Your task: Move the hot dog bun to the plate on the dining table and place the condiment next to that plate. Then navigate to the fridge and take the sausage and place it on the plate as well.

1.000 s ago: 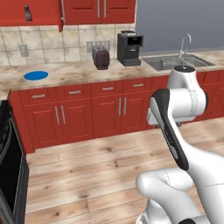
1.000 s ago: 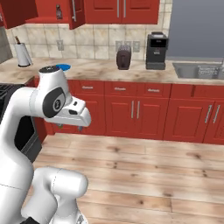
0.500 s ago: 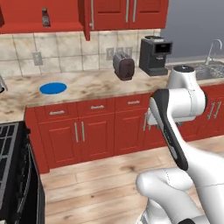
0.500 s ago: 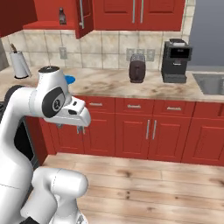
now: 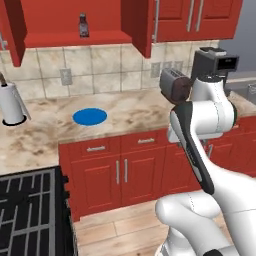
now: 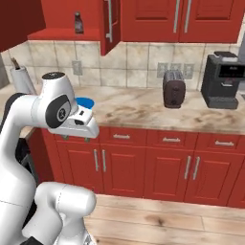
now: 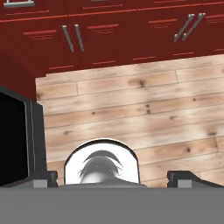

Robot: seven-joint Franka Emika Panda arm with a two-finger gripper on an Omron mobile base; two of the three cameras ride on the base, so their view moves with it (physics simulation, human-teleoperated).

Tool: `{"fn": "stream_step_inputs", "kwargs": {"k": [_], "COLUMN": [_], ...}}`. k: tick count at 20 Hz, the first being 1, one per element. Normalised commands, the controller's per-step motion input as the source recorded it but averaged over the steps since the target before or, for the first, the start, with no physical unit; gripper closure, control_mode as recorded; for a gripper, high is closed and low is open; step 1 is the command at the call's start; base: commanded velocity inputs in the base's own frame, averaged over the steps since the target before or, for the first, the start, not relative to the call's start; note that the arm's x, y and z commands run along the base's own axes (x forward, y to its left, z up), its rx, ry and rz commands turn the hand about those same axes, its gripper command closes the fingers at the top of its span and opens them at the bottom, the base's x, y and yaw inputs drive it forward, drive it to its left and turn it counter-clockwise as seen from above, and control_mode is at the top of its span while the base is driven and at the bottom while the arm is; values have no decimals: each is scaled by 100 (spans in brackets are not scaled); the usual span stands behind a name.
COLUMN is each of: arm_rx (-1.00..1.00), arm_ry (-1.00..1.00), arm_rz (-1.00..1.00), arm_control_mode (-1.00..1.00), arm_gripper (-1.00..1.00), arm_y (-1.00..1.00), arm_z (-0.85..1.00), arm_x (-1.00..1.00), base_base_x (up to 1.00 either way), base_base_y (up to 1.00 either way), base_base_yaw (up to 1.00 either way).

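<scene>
Your base has driven closer to the beige marbled counter point(image 5: 40, 140) and turned left since the earlier frames, so the whole scene has slid right in your views; the things themselves sit where they were. Going left to right along the counter: a white paper towel roll point(image 5: 11, 104) stands near the back left edge, a flat round blue plate point(image 5: 90, 116) lies toward the front edge, a dark brown toaster point(image 6: 173, 89) stands at the back, and a black coffee machine point(image 6: 224, 80) stands beside it on the right. Above the plate, a small dark bottle point(image 5: 84, 25) stands on the shelf of the open red upper cabinet point(image 5: 75, 38). Your gripper point(image 7: 113, 178) points down at the wooden plank floor point(image 7: 131, 109); its fingertips sit wide apart, holding nothing. A black stove point(image 5: 30, 210) sits at the left.
</scene>
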Motion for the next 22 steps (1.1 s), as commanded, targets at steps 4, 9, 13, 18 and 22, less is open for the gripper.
{"fn": "stream_step_inputs", "kwargs": {"k": [4,9,13,18,22], "arm_rx": [0,0,0,0,0], "arm_ry": [0,0,0,0,0], "arm_rz": [0,0,0,0,0], "arm_control_mode": [100,100,100,100,100], "arm_gripper": [-100,-100,-100,-100,-100], "arm_y": [0,0,0,0,0], "arm_z": [0,0,0,0,0], "arm_x": [0,0,0,0,0], "base_base_x": [82,73,72,70,60], "base_base_y": [59,59,49,36,30], "base_base_yaw": [0,0,0,0,0]}}
